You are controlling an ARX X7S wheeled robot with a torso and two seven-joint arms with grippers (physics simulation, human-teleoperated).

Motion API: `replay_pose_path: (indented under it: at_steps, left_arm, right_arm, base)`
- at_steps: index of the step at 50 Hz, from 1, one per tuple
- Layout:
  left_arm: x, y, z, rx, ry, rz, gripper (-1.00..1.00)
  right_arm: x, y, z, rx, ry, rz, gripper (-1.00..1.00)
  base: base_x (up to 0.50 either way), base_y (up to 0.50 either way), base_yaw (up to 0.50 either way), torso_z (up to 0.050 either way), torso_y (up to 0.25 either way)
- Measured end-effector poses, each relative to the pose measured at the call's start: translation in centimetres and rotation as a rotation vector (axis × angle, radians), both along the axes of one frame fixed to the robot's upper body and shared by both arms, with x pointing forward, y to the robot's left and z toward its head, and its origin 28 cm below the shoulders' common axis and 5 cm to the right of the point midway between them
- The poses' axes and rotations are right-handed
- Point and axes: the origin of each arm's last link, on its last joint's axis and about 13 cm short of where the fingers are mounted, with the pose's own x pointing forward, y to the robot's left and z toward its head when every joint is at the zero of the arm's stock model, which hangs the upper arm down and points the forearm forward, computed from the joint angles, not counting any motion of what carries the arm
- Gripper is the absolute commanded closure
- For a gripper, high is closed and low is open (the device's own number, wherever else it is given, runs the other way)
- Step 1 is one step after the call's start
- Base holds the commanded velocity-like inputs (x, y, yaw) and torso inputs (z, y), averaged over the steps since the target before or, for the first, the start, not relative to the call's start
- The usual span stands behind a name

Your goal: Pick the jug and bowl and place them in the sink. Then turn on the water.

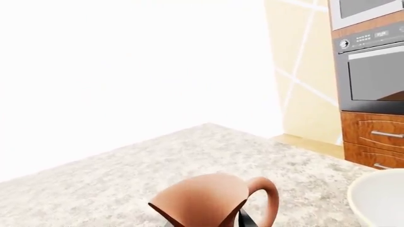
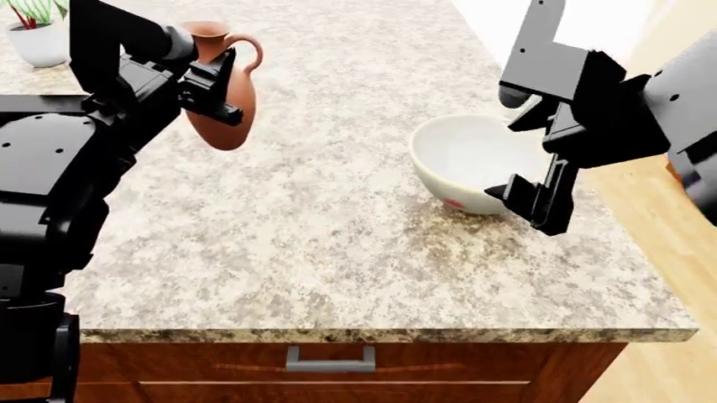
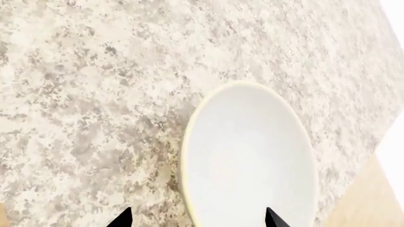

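Note:
The terracotta jug [image 2: 230,113] hangs tilted over the counter's far left, and my left gripper [image 2: 218,84] is shut on its neck and upper body. In the left wrist view the jug [image 1: 208,198] fills the space between the jaws of the left gripper [image 1: 208,223], handle to one side. The white bowl [image 2: 465,155] rests on the counter at the right. My right gripper [image 2: 529,201] is open at the bowl's near right rim. Seen from the right wrist, the gripper [image 3: 197,220] straddles the rim of the bowl [image 3: 252,156], one tip outside and one over the inside. The sink is partly in view at the left edge, behind my left arm.
A white plant pot [image 2: 39,42] stands at the counter's far left corner. The speckled stone counter [image 2: 336,235] ends at a front edge above a wooden drawer [image 2: 331,369]. A wall oven [image 1: 372,71] and wooden drawers [image 1: 375,137] stand beyond the counter.

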Motion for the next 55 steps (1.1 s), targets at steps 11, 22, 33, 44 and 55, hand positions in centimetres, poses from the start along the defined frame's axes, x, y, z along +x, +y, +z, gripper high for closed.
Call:
replay_pose_path:
  at_steps: [11, 22, 33, 44, 55]
  left_arm:
    - [-0.2, 0.1, 0.0, -0.003, 0.002, -0.003, 1.00]
    - [-0.3, 0.2, 0.1, -0.006, 0.002, -0.004, 1.00]
    - [-0.4, 0.4, 0.0, -0.007, 0.002, -0.003, 1.00]
    - [-0.5, 0.6, -0.1, -0.009, 0.005, -0.002, 1.00]
    - [-0.5, 0.6, -0.1, -0.008, 0.009, -0.004, 1.00]
  right_arm:
    - [1.7, 1.0, -1.5, -0.056, 0.034, -0.003, -1.00]
    - [3.5, 1.6, -3.0, -0.096, 0.048, -0.028, -1.00]
    - [4.6, 2.0, -4.3, -0.119, 0.066, -0.043, -1.00]
    - [5.3, 2.3, -5.8, -0.119, 0.090, -0.053, -1.00]
    - [5.8, 2.4, -7.1, -0.114, 0.113, -0.060, -1.00]
  base:
    - [0.00, 0.00, 0.00, 0.001, 0.002]
    - [0.00, 0.00, 0.00, 0.000, 0.002]
    - [0.00, 0.00, 0.00, 0.001, 0.001]
    - [0.00, 0.00, 0.00, 0.001, 0.002]
    - [0.00, 0.00, 0.00, 0.000, 0.001]
